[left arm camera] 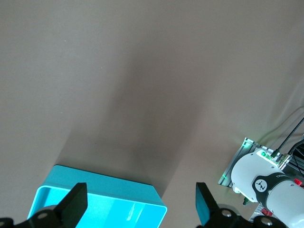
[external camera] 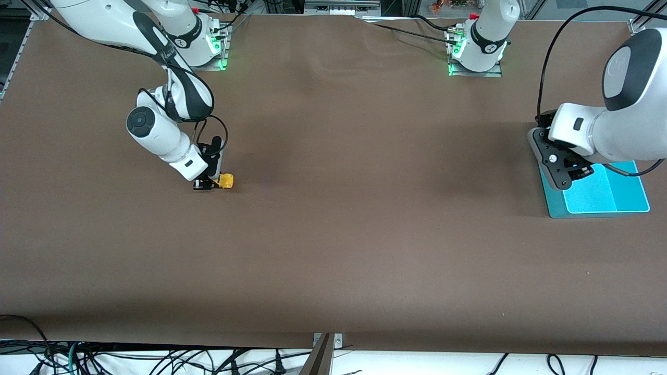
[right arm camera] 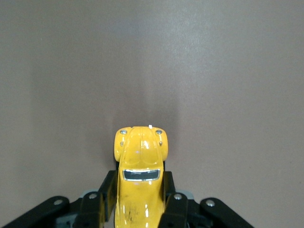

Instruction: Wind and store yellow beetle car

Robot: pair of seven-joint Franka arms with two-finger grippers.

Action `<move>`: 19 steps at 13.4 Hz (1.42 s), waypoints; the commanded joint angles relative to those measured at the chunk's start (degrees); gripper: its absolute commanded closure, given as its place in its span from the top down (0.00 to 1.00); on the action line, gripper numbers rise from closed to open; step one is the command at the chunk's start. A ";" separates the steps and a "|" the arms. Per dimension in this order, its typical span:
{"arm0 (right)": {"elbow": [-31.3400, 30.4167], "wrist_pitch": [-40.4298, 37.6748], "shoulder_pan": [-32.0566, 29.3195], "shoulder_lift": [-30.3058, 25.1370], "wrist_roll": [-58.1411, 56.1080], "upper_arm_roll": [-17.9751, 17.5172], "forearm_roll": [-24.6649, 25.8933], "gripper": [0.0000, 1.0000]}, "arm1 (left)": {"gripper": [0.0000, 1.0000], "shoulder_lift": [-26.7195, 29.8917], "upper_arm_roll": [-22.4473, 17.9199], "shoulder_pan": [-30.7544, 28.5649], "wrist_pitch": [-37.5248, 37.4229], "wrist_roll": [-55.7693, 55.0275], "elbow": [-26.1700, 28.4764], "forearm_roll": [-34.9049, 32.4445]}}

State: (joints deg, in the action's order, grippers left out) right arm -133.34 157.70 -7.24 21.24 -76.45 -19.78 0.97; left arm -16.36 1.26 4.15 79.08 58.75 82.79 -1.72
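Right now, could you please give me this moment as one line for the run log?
right gripper: shut on yellow beetle car, at the table | left gripper: open, waiting over turquoise bin | car not yet stored

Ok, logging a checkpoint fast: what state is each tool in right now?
Left tool: open, holding nothing, over the bin.
Right tool: shut on the car, low at the table.

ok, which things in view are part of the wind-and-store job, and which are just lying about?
Job:
- yellow beetle car, clamped in the right gripper at the right arm's end of the table
- turquoise bin, at the left arm's end
- left gripper, open, waiting over the bin

Lying about:
- nothing loose on the brown table; only cables past its edge nearest the front camera
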 commanded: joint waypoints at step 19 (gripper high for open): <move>-1.22 -1.43 -3.93 0.55 -23.66 18.29 -0.87 0.34 | 1.00 7.04 0.06 -1.25 17.40 9.80 22.13 3.39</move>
State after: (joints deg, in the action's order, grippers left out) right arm -133.91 157.43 -10.78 19.44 -99.78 -1.92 0.78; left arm -13.75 1.42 3.14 93.07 66.78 98.84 1.30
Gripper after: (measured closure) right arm 0.568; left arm 0.000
